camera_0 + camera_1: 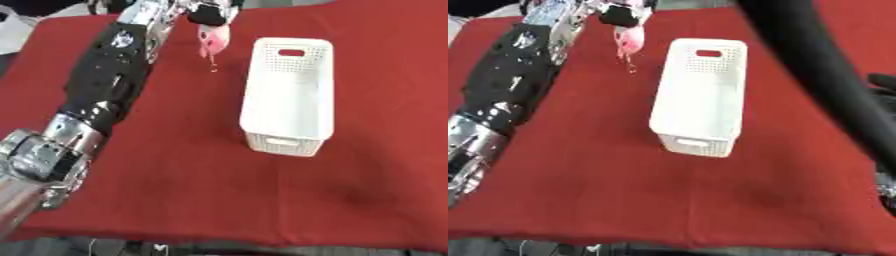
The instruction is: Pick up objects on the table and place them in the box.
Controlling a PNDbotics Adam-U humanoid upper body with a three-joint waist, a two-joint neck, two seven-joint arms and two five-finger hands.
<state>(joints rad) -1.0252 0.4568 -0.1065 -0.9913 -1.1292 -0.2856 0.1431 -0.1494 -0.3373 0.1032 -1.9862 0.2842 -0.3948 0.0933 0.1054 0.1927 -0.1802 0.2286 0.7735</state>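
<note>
At the far side of the red tablecloth (175,190) I have a small pink object (213,42) held up off the cloth, just left of the white box (289,95) and near its far end. The object looks pale pink with a deeper pink patch, longer than it is wide, and something thin dangles from its lower end; I think it may be a soft toy or a tag, but the view is too blurred for me to say.

The box is a white plastic basket with perforated walls and a handle slot cut in each short end. It lies lengthwise away from me, near the middle of the cloth, and I see nothing inside it.

My left arm runs from the lower left corner diagonally up across the cloth, black casing with silver joints, fully stretched toward the far edge. The left hand (210,12) is at the top of the view, its fingers curled round the upper part of the pink object.

My right hand (884,82) shows only as a dark shape at the right edge of the right eye view, behind a thick black arm section; I cannot tell how its fingers stand.
</note>
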